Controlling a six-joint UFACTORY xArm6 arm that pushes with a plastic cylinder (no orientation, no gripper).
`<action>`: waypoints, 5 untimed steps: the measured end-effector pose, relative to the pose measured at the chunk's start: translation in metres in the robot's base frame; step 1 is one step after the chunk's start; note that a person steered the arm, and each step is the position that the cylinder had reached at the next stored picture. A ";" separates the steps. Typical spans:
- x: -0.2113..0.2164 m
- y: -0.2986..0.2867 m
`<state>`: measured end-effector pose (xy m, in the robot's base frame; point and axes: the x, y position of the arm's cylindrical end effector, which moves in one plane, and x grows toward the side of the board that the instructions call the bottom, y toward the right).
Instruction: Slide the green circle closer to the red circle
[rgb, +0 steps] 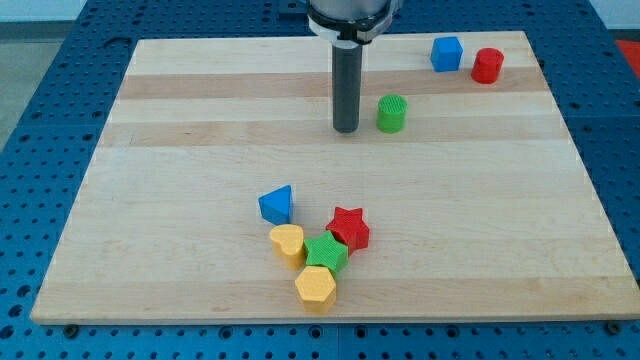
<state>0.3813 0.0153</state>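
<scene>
One green circle sits just right of my tip

Board, blocks and rod: materials and finish

Pale wooden board, smooth, matt, streaked grain; green circle and red circle ribbed matt plastic by their look; dark rod smooth, faint sheen; surrounding blue perforated base, matt.

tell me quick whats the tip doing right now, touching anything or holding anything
My tip: no gripper, so it holds nothing; it stands just to the view's left of the green circle, with a small gap showing. The red circle lies toward the view's upper right.
</scene>
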 end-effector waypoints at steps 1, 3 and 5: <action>0.000 0.026; -0.008 0.047; -0.041 0.096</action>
<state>0.3402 0.1112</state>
